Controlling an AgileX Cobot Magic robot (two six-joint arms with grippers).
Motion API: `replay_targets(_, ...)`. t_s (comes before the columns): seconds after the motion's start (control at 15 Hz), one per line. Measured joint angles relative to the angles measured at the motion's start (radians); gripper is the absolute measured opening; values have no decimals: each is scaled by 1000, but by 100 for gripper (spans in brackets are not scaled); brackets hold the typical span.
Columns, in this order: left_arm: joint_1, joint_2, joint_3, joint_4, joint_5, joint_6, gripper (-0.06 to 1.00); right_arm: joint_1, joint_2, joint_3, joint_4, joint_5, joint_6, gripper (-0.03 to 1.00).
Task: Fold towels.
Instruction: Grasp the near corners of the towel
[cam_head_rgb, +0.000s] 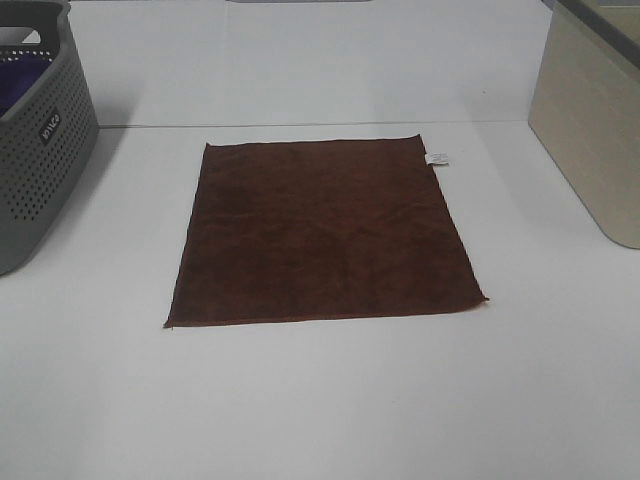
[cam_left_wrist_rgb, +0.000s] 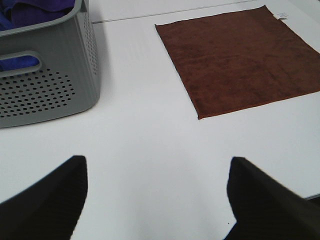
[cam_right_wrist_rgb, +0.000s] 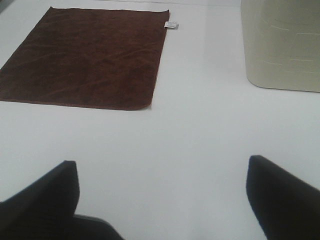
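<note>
Exterior high view: the towel (cam_head_rgb: 325, 232) is seen spread flat on the table (cam_head_rgb: 320, 400). The left gripper (cam_left_wrist_rgb: 157, 167) and right gripper (cam_right_wrist_rgb: 162, 165) are held wide apart, empty (both short of the towel) — a thin flat edge could be missed or dragged, leaving a skewed fold.

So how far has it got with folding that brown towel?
Nothing looks done yet: the brown towel lies spread flat on the table with no fold in it, its white tag showing at one far corner. Nothing is in hand either: the left claw and right claw are both open and empty, over bare table short of the towel. All the folding is left.
</note>
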Motion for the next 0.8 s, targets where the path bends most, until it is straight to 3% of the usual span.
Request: replay_targets(0.8, 0, 0, 0, 0, 0, 0, 74, 0, 0, 0, 0, 0, 0, 85)
